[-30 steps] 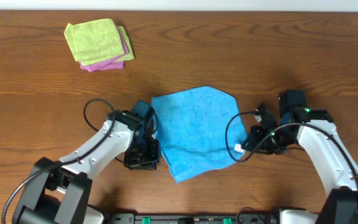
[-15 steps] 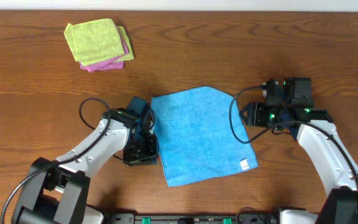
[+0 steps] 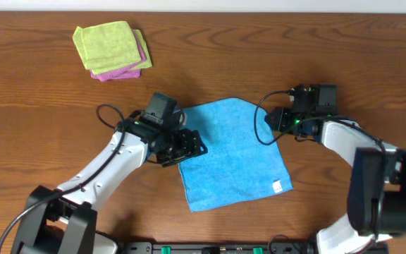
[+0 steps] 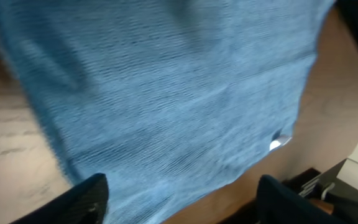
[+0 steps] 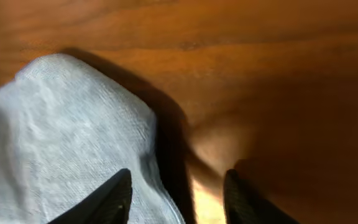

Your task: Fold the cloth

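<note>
I'm hovering my left gripper over the left edge of the sky-blue cloth, having just released it and swung up from the near corner; the jaws are gaping, empty. My right gripper is reaching at the far right corner, half-open, gripping nothing. The cloth is lying spread mid-table, unfolded.

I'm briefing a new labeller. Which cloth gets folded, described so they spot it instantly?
On the wooden table, look at the middle, towards the near edge. The cloth lies spread flat there, sky-blue with a small white tag, unlike the folded green cloth and pink cloth stacked at the far left.
</note>
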You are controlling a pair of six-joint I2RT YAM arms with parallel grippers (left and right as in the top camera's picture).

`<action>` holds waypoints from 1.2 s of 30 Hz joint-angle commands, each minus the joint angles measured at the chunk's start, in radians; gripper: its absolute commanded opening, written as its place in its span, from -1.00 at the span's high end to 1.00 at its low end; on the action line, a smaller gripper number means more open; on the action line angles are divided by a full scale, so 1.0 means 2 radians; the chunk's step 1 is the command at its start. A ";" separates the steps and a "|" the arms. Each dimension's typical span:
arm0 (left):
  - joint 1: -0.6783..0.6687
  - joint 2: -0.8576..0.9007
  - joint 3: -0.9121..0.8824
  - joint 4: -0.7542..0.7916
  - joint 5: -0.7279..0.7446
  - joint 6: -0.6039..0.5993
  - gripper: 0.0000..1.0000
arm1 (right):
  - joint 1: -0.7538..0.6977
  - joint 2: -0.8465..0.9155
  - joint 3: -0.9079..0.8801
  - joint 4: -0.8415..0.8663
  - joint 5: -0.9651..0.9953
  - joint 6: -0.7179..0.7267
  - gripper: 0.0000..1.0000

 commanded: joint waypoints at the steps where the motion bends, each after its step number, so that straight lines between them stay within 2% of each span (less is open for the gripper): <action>1: -0.016 0.001 0.007 0.014 -0.020 -0.018 -0.24 | -0.001 0.010 -0.001 0.013 -0.024 0.033 0.07; 4: -0.028 0.014 0.007 0.024 -0.038 -0.026 0.11 | -0.001 0.010 -0.001 0.031 -0.029 0.045 0.07; 10: -0.040 0.065 0.007 0.045 -0.043 -0.039 0.58 | 0.005 0.010 -0.001 0.048 -0.034 0.056 0.07; 15: -0.039 0.088 0.007 0.048 -0.043 -0.038 0.63 | 0.017 0.010 -0.001 0.055 -0.034 0.066 0.11; 36: -0.039 0.088 0.007 0.042 -0.067 -0.037 0.72 | 0.028 0.029 -0.001 0.082 -0.034 0.084 0.16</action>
